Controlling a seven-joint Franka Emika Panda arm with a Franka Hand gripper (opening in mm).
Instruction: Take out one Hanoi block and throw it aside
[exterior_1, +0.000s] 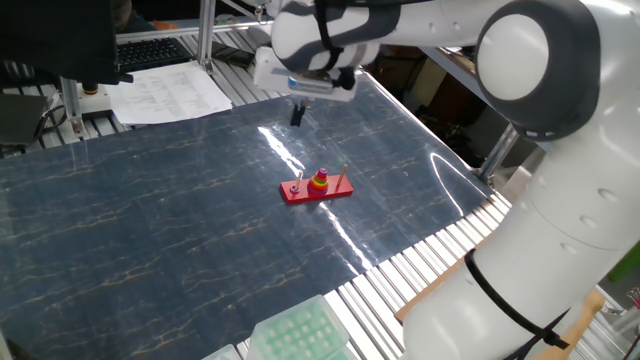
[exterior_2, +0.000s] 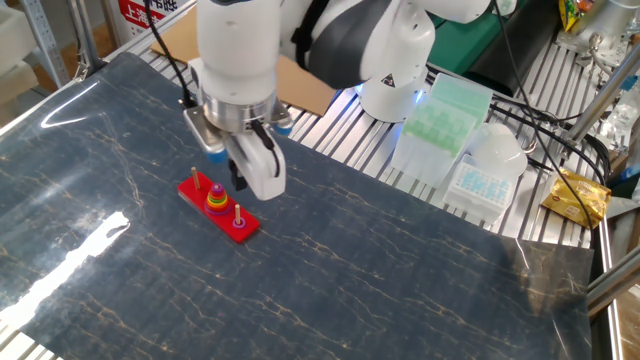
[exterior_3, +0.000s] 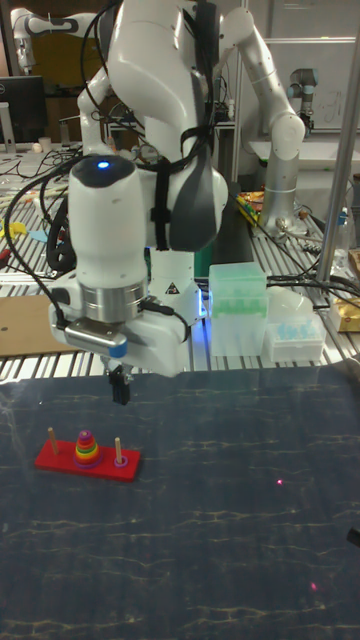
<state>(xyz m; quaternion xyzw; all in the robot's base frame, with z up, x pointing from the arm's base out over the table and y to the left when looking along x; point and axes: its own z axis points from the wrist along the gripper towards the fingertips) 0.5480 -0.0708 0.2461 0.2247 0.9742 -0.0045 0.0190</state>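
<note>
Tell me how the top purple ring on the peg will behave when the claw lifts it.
The Hanoi block looks tiny and rigid, so probably light. Threaded on its peg, it likely needs a straight upward pull. Being round, it may roll once thrown. The claw hangs above it.
</note>
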